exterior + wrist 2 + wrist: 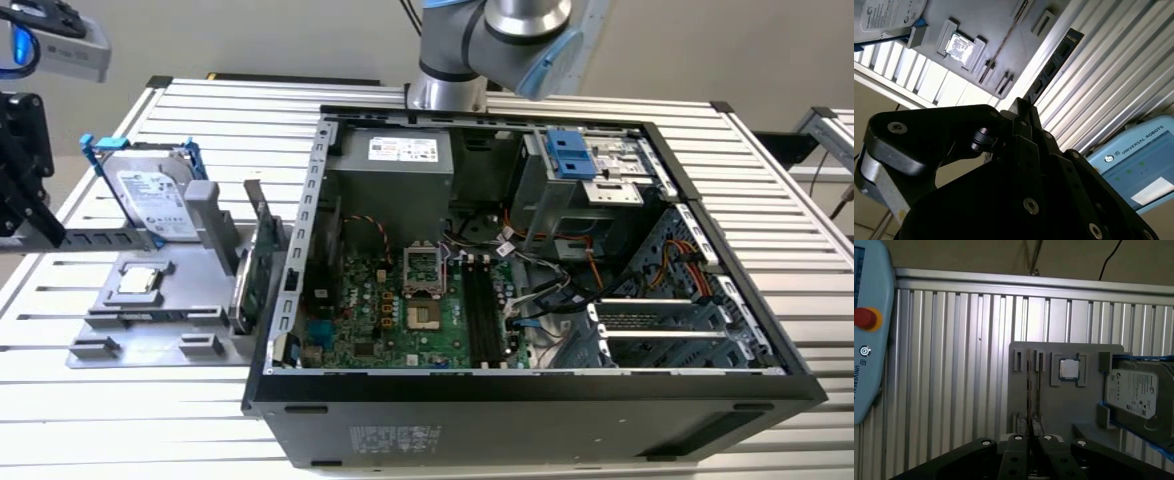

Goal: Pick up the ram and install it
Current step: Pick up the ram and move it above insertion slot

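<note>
a: jaws drawn almost together on the long, thin, dark-green ram stick (1054, 65); i judge the black linkage gripper (1032, 432) has it clamped near mid-length. first wrist view gives the stick edge-on, a thin line running out from the jaws; second wrist view gives its row of dark chips.
b: where is it?
a: in the air over the flat grey plastic parts holder (1054, 405), above its narrow slots, well apart from the open black computer case (534, 392) and the long black memory sockets (485, 310) on its green board.
b: risks?
a: hold is on a thin edge. a slight tilt and the stick meets a socket skewed, then jams or twists loose. the tall green expansion card (251, 275) stands between holder and case; a low carry could clip it.
b: unseen?
a: pad contact, behind the linkage. the stick's near half. the gripper is cut by the exterior view's left edge. socket latches too small to read.
</note>
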